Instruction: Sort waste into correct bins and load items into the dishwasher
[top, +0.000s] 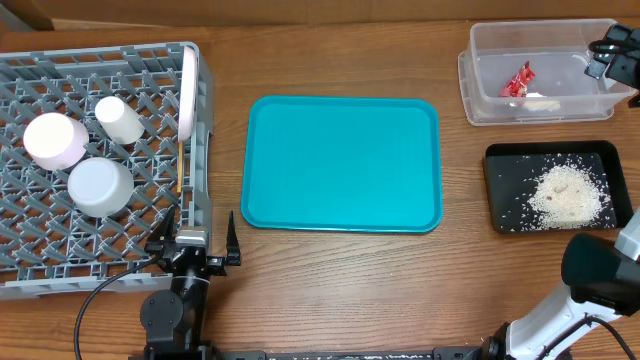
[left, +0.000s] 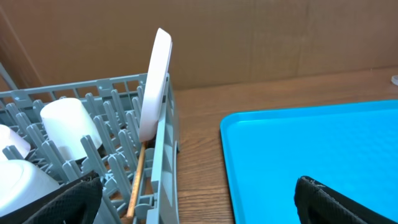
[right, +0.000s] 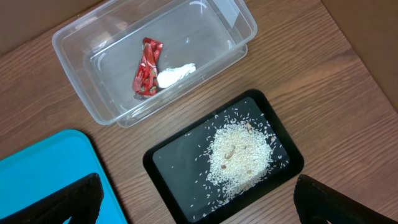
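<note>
Plate (left: 155, 81) at three o'clock in the rack (top: 110, 52) looks stiff, slick, best pinched by its rim; my left gripper (top: 198, 240) and right gripper (right: 198, 199) gape wide

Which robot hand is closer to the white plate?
Left. The left gripper is beside the rack holding the white plate; the right gripper is far across the table, near the black tray.
</note>
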